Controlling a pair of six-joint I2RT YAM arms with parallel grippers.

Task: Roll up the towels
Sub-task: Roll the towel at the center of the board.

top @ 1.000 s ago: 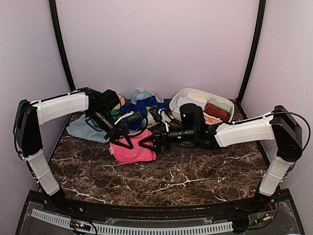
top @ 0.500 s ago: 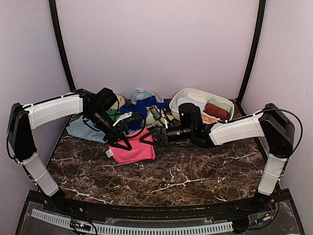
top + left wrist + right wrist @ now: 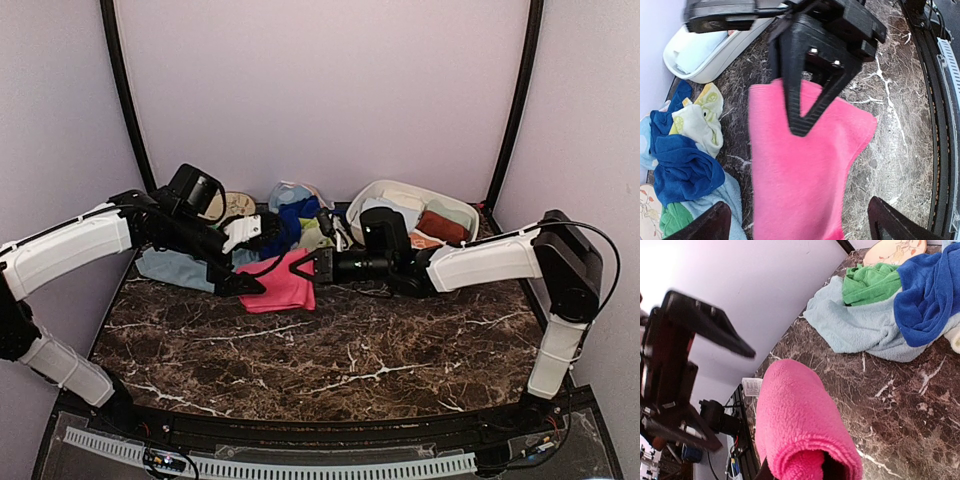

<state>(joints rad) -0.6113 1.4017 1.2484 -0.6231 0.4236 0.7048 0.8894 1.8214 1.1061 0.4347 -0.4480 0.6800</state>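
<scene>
Towel [image 3: 285,288], pink, pinched in right hand [image 3: 314,264]; left hand [image 3: 240,283] wide; tag [image 3: 751,386] unreadable.

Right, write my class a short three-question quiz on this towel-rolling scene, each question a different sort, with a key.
1. Multiple choice: the towel between the two arms' jaws is A green, B pink, C blue.
2. True or false: the white tub stands at the table's back left corner.
3. Fill in: in the left wrist view, the left gripper has its jaws ____ (open or shut).
Key: 1 B. 2 False, it is at the back right. 3 open.
</scene>
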